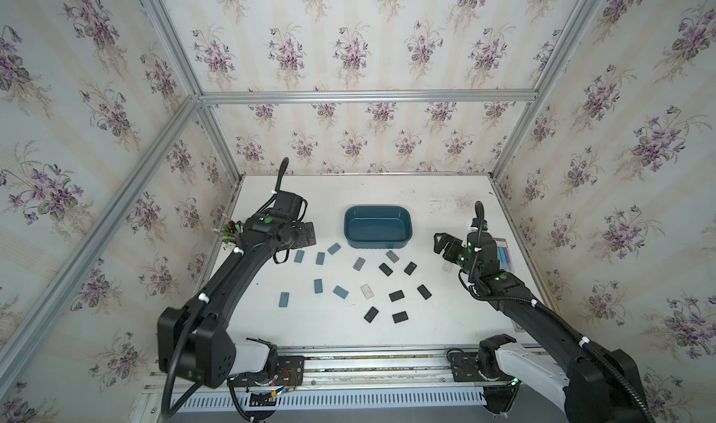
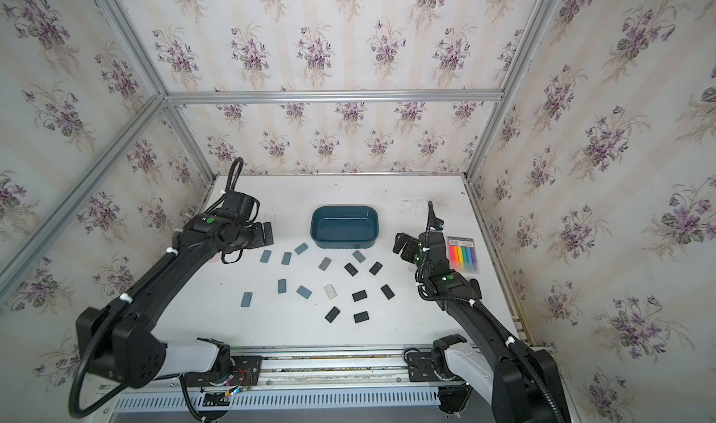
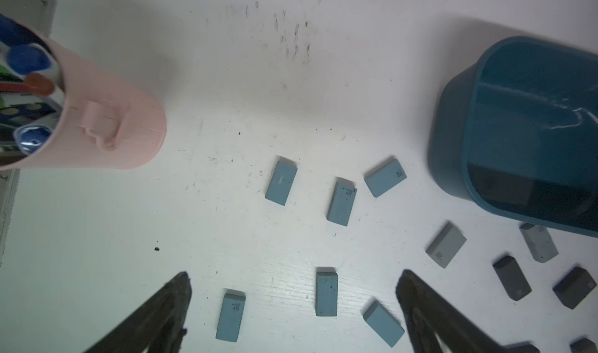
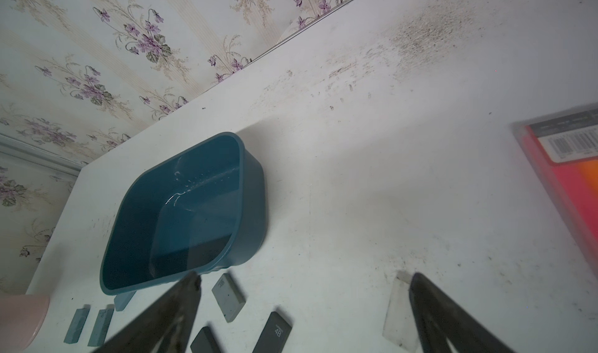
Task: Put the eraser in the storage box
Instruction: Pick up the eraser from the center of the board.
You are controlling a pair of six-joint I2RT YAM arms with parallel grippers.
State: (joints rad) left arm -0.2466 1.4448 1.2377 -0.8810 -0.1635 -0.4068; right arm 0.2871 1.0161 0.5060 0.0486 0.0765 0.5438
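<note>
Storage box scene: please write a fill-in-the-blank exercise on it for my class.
1. The storage box is ___ inside.
2. The pen cup is coloured ___.
3. The left hand and the right hand both stand ___.
4. The erasers all lie on the white ___.

Missing words: empty; pink; open; table.

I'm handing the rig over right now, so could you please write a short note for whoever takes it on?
Open and empty: left gripper, near the blue-grey erasers; right gripper, beside the storage box.
The storage box holds nothing.
The black erasers and the rest lie loose on the table in front of it.
Done: nothing yet.
Left: grasp an eraser and drop it in the box.
</note>
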